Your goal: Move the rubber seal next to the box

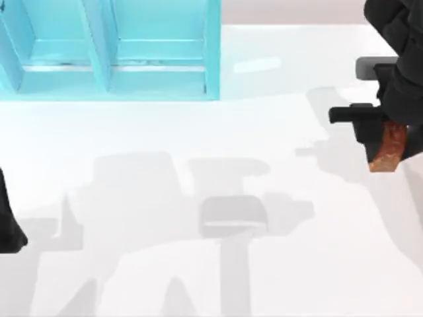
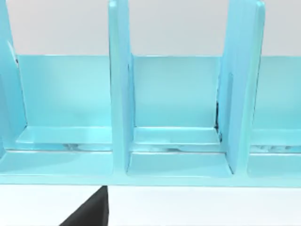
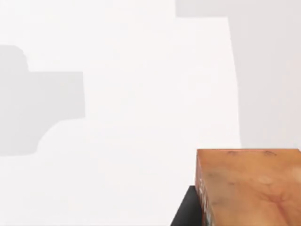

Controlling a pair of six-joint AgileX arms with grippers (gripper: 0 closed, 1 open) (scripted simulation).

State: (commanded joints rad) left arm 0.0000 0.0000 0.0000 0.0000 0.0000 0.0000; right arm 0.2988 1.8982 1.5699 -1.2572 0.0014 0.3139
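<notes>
The rubber seal (image 1: pixel 388 150) is a reddish-brown block at the table's right edge, well to the right of the light blue box (image 1: pixel 213 53) at the back left. My right gripper (image 1: pixel 382 139) is shut on the rubber seal and holds it above the white table. In the right wrist view the rubber seal (image 3: pixel 249 188) shows an orange-brown face with a dark finger (image 3: pixel 186 214) beside it. My left arm (image 1: pixel 10 228) is parked at the table's left edge, and its wrist view looks into the box (image 2: pixel 120 94) with its upright dividers.
The box has several open compartments and its right wall ends near the table's middle. Grey shadows (image 1: pixel 231 218) of the arms lie across the white table (image 1: pixel 277 132) between box and seal.
</notes>
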